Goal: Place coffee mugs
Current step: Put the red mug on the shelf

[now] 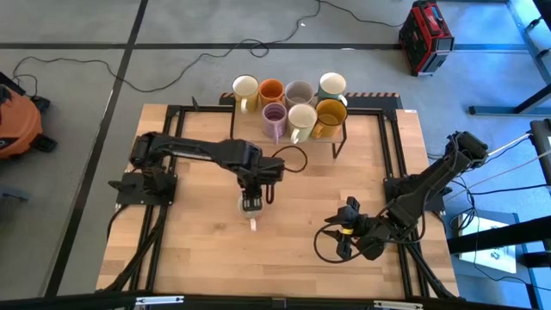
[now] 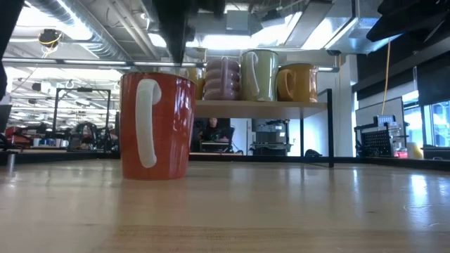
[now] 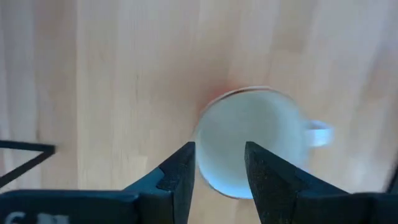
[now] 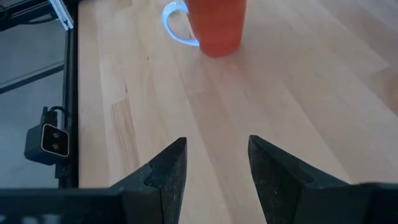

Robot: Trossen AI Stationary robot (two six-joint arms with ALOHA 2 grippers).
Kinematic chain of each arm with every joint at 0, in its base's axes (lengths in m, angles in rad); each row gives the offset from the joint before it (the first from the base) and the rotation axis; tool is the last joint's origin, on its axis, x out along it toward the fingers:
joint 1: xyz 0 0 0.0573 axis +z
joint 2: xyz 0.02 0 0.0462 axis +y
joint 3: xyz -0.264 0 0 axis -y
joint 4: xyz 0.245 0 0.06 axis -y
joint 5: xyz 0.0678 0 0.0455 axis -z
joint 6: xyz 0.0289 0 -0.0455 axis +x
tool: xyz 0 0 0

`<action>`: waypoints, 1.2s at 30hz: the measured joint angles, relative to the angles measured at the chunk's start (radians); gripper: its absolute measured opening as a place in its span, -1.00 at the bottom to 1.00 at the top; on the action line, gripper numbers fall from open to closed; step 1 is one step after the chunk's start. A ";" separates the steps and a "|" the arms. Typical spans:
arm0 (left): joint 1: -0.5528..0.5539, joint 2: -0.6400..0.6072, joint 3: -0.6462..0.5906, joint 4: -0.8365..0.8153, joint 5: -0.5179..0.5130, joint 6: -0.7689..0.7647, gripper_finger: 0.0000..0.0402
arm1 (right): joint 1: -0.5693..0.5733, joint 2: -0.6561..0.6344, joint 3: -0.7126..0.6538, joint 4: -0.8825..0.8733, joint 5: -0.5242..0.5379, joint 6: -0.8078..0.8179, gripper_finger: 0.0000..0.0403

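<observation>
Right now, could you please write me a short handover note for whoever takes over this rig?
Left gripper: open, directly above the red mug, not holding it.
Right gripper: open and empty, well above the table's near right part.
Red mug: upright on the table, white inside, white handle.
Seven other mugs: on the rack at the far edge.
Done: the seven other mugs appear set on the rack.
Left: judging by that, probably moving the red mug onto the rack.
</observation>
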 joint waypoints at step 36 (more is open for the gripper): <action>-0.683 -0.136 -0.708 1.008 -0.890 -0.797 -0.34 | 0.001 0.001 0.000 -0.012 -0.074 -0.075 -0.20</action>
